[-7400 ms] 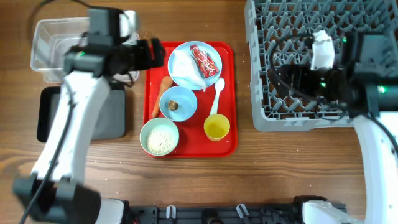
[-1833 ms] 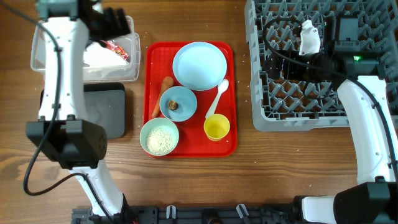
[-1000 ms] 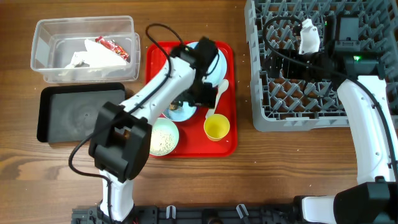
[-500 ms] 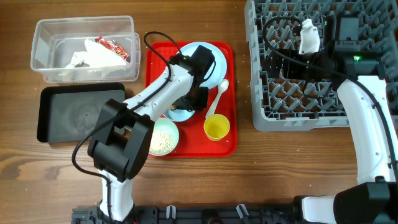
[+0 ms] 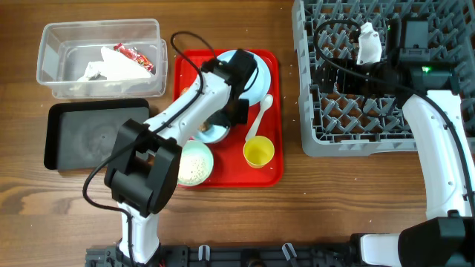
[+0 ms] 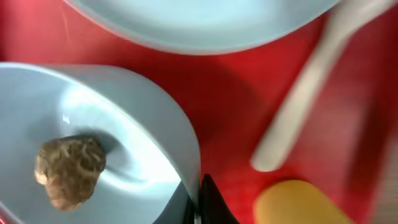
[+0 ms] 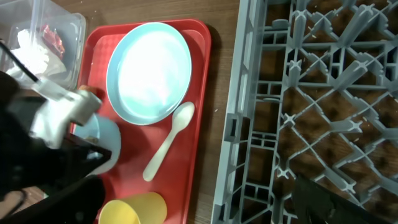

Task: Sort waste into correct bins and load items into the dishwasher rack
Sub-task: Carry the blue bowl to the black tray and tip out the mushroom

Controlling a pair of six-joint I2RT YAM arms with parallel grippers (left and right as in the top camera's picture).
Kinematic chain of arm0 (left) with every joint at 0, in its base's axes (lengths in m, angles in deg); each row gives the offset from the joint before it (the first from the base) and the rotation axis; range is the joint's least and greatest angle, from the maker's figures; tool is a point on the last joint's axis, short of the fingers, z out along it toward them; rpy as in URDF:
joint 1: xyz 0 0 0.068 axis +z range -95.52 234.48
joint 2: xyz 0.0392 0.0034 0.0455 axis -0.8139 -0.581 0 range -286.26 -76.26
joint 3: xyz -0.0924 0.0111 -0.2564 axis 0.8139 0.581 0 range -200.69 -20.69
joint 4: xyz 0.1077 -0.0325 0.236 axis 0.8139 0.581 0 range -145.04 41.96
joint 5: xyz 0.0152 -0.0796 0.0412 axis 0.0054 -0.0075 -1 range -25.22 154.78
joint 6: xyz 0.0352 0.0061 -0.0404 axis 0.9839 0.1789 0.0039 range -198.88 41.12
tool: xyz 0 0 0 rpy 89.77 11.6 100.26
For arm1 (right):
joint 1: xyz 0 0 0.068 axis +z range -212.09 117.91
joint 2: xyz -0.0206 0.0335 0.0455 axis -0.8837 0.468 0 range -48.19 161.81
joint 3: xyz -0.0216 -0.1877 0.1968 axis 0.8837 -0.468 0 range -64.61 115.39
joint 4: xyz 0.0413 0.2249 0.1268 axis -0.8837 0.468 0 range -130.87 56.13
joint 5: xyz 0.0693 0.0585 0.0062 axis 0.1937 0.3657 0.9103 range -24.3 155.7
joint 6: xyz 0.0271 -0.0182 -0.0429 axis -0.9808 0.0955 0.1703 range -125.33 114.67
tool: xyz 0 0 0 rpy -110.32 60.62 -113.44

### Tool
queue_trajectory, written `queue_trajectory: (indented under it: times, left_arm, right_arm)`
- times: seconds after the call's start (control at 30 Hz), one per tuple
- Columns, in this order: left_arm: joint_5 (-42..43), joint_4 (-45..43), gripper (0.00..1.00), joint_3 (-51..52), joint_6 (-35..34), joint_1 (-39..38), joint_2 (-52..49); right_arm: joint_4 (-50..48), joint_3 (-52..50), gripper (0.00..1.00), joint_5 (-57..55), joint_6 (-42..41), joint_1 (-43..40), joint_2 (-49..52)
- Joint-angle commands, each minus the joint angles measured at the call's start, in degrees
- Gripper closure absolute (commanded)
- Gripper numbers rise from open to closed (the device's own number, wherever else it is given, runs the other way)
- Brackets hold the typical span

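Light blue bowl (image 6: 134,118) with brown scrap (image 6: 69,169), rim in clenched left end effector (image 6: 199,204)

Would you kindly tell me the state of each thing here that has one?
Left gripper, shut on blue bowl's rim.
Right gripper, open, over the rack.
Blue bowl, upright, holding a nut scrap.
Tub, holding napkin and wrapper.
Plate, bare.
Cup, upright, empty.
Rice bowl, upright, holding rice.

flat red plastic tray (image 5: 273,172): uniform red
round pale blue plate (image 7: 149,71): pale blue, plain
light blue round bowl (image 6: 134,121): glossy light blue
wrinkled nut-like scrap (image 6: 69,171): mottled tan-brown
small yellow cup (image 5: 259,152): yellow
white plastic spoon (image 7: 168,142): white
grey plastic grid crate (image 5: 356,146): grey lattice
wooden table (image 5: 334,200): brown grain
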State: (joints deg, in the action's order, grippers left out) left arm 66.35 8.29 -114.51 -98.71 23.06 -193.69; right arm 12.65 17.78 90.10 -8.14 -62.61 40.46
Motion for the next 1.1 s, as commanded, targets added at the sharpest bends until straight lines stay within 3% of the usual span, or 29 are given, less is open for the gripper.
queue_trajectory:
  times: [0.0,0.23,0.4,0.53,0.67,0.83,1.07]
  left_arm:
    - [0.50,0.96,0.96,-9.62,-0.13,0.66,2.12]
    - [0.50,3.98,0.96,-16.31,-0.44,5.44,6.05]
    - [1.64,10.82,0.96,-16.33,-0.52,14.95,12.70]
    - [5.53,18.23,0.96,-16.33,4.94,25.66,15.06]
    - [12.39,20.61,0.96,-12.39,10.69,36.17,14.88]
    - [22.03,14.64,0.96,-3.74,16.81,44.96,14.86]
    - [44.87,6.03,0.96,8.39,31.71,58.03,13.27]
  right_arm:
    - [-0.37,1.27,0.00,0.96,-0.37,0.35,0.42]
    - [-0.35,1.27,0.00,0.94,-0.35,0.35,0.42]
    - [-0.39,1.27,0.00,0.74,-0.22,0.35,0.42]
    - [-0.46,1.27,0.00,0.72,-0.22,0.35,0.42]
    - [-0.63,1.27,0.00,0.70,-0.20,0.35,0.42]
    - [-0.63,1.16,0.00,0.39,-0.17,0.35,0.42]
    - [-0.33,1.11,0.00,-2.16,-0.22,0.35,0.52]
